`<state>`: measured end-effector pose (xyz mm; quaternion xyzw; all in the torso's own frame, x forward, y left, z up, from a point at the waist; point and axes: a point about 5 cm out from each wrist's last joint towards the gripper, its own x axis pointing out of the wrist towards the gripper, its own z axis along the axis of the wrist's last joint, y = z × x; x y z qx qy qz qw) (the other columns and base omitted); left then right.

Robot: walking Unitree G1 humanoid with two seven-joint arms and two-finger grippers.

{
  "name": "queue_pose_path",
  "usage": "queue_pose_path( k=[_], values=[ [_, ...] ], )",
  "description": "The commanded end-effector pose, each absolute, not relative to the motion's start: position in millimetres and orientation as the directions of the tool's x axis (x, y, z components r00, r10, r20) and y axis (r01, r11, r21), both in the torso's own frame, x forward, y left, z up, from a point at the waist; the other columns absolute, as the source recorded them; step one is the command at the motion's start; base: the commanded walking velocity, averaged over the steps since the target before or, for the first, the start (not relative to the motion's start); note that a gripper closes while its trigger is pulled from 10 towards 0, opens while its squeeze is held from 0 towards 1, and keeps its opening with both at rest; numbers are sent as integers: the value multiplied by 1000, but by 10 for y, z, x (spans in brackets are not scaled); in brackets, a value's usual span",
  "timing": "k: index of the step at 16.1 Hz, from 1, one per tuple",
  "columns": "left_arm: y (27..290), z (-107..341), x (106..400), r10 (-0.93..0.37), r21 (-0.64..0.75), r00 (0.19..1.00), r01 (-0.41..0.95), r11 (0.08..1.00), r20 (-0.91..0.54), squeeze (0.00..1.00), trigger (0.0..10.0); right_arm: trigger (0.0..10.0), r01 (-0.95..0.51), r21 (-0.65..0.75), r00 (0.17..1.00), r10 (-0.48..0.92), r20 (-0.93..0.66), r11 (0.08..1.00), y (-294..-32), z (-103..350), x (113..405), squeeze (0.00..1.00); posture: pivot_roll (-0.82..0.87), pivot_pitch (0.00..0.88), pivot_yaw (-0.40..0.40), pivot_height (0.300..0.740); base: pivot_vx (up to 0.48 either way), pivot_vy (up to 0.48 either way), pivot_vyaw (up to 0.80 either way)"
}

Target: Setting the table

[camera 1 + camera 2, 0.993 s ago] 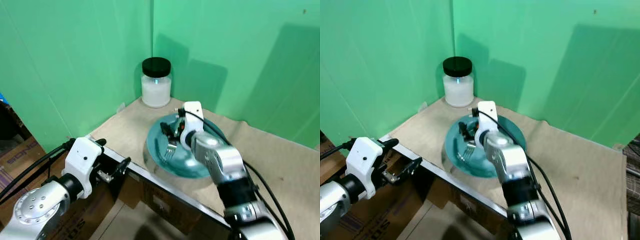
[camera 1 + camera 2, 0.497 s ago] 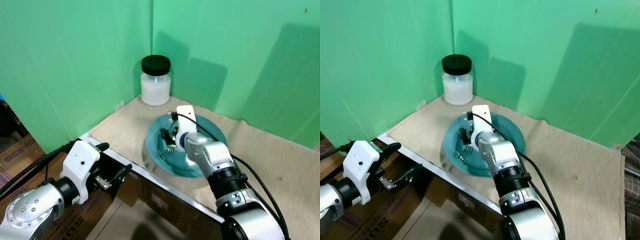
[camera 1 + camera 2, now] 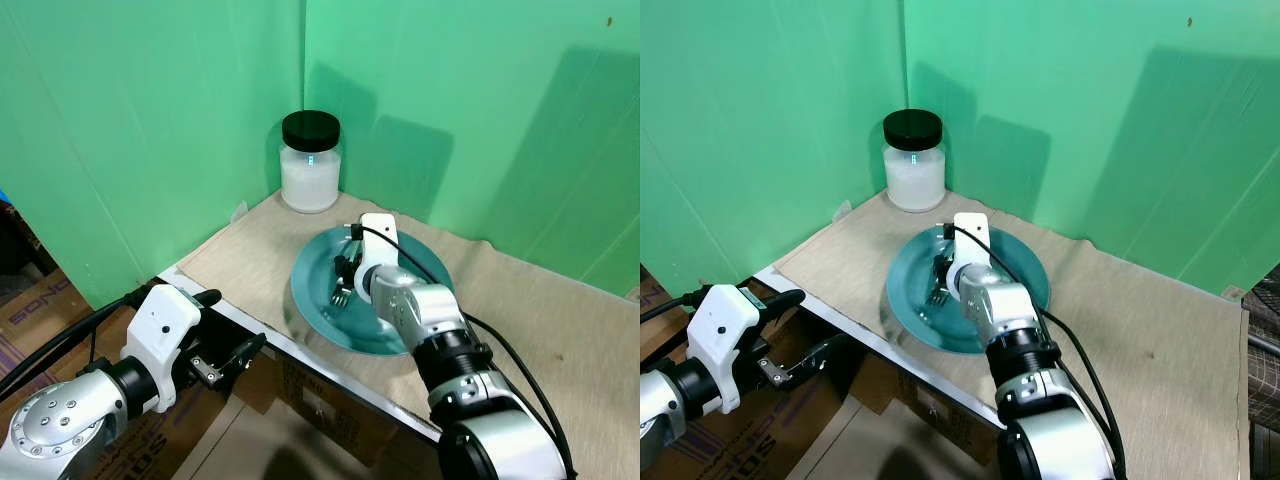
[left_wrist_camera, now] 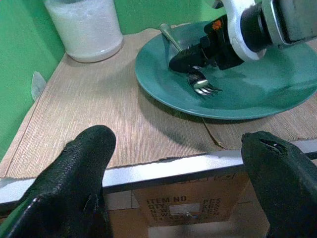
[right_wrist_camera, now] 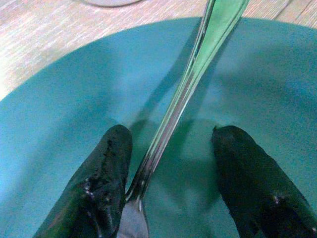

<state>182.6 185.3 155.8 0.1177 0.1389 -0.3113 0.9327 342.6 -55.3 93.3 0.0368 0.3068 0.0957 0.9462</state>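
Observation:
A teal plate [image 3: 420, 262] lies on the woven mat near the table's front-left corner. A silver fork [image 3: 341, 296] rests in it, tines toward the table edge. My right gripper [image 3: 346, 274] is down inside the plate, open. Its two black fingers [image 5: 106, 173] stand on either side of the fork's handle [image 5: 198, 64], with a gap on one side. My left gripper [image 3: 228, 322] hangs open in front of the table edge, holding nothing. In the left wrist view its fingers [image 4: 79, 168] frame the plate [image 4: 257, 94] from a distance.
A glass jar [image 3: 310, 162] with a black lid and white contents stands in the back corner by the green walls. A metal strip [image 3: 300, 350] edges the table front, with cardboard boxes [image 3: 320, 405] beneath. Bare mat [image 3: 560, 330] stretches to the right.
My right gripper has shifted slightly over the plate, away from its left rim; the fork stays in the plate. The left gripper has shifted a little sideways.

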Motion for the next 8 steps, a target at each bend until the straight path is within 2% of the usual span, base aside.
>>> queue_pose_path(
  k=[1,8],
  values=[
    [1810,1594,1798,-574,135,749,639,757,-331,0,10000,0,-156,135,798,205,-567,979,-527,964,3450,0,60,0,-19,740,0,0,0],
    [1796,1581,1795,-584,131,738,652,747,-339,0,10000,0,-153,126,782,198,-591,980,-516,894,3428,0,56,0,-17,740,0,0,0]
  ],
)
